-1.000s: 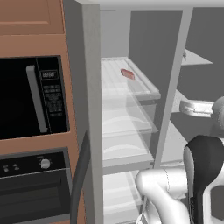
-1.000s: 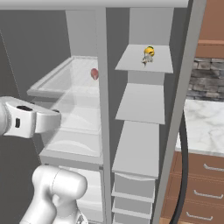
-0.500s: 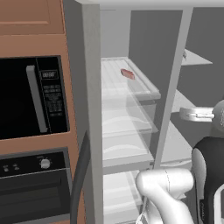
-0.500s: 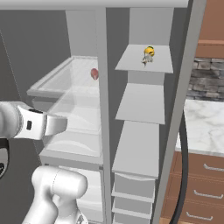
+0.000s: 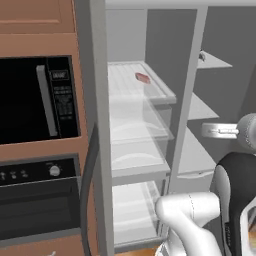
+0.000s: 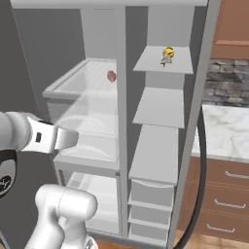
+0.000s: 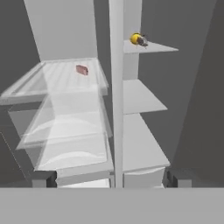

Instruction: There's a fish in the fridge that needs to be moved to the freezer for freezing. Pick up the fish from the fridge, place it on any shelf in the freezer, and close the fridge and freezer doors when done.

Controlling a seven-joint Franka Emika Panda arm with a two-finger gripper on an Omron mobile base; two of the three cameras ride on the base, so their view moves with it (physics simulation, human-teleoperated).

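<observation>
- My claw [image 7: 111, 178] is spread wide; its two tips stand far apart at the bottom of the hand view, with nothing between them and touching nothing.
- It faces the open unit, in front of the divider between fridge [image 7: 65, 113] and freezer [image 7: 144, 100].
- The fish [image 7: 139, 40] lies on the top freezer shelf [image 6: 163, 61].
- A red piece [image 7: 82, 69] lies on the top fridge shelf.

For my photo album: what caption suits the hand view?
Open hand facing the fridge: fish on the top freezer shelf, red piece on glass shelf.
</observation>
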